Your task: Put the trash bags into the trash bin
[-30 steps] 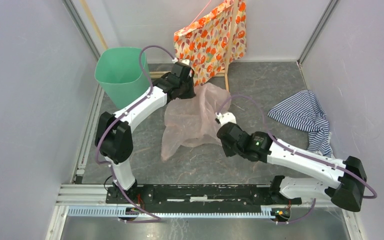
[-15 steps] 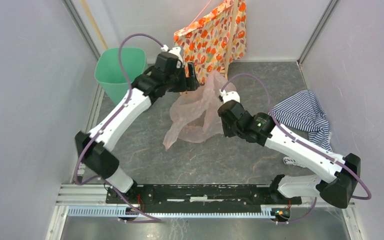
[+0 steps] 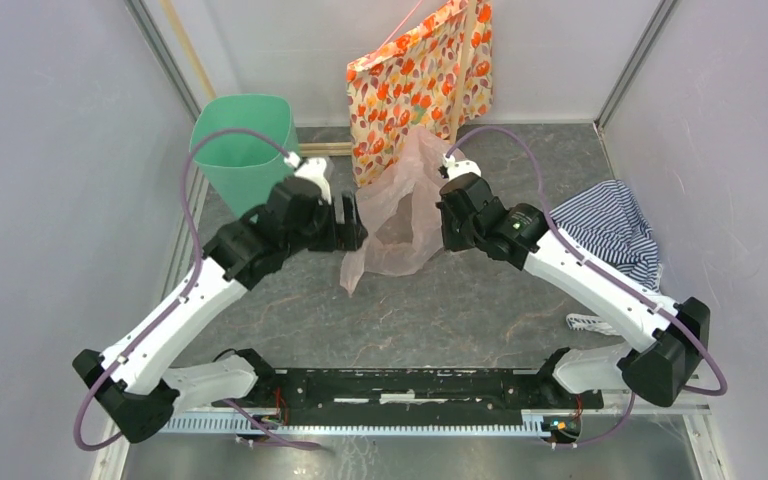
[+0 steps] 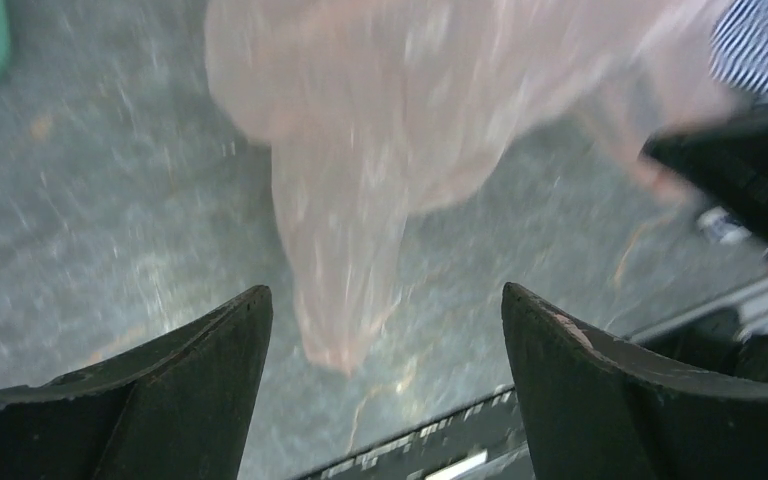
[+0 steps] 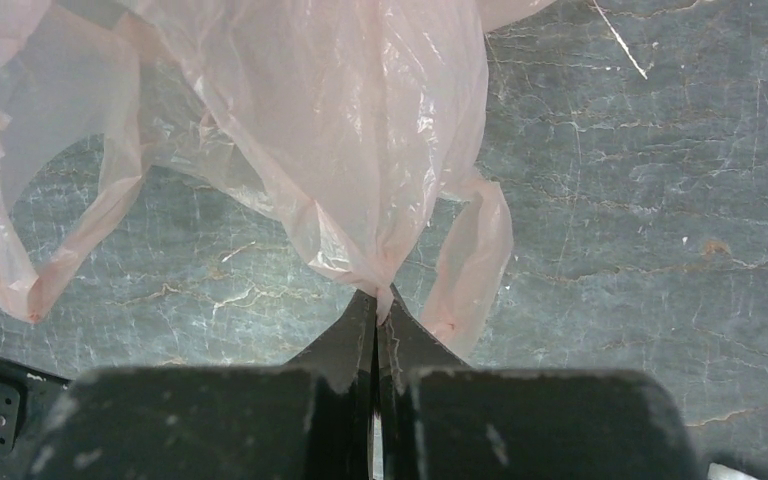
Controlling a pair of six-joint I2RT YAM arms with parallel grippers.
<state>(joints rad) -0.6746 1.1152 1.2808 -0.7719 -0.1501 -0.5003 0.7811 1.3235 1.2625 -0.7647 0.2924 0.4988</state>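
The trash bag (image 3: 397, 205), a single thin, pink, translucent sack with loop handles, is hanging crumpled above the middle of the grey, marble-veined table (image 3: 440, 310), which is sitting inside plain pale walls (image 3: 50, 200). The right gripper (image 5: 376, 300) is pinching a gathered fold of the film, its jaws pressed tight together on it. The left gripper (image 4: 385, 300) is facing the bag from the other side with its jaws spread wide and nothing between them. One mint-green trash bin (image 3: 243, 145) is standing upright in the far-left corner, apart from the bag, with its rounded-square rim open to the top. One orange floral-patterned bag (image 3: 420, 80) is leaning at the back wall, and one blue-and-white striped cloth (image 3: 605, 230) is lying bunched at the right.
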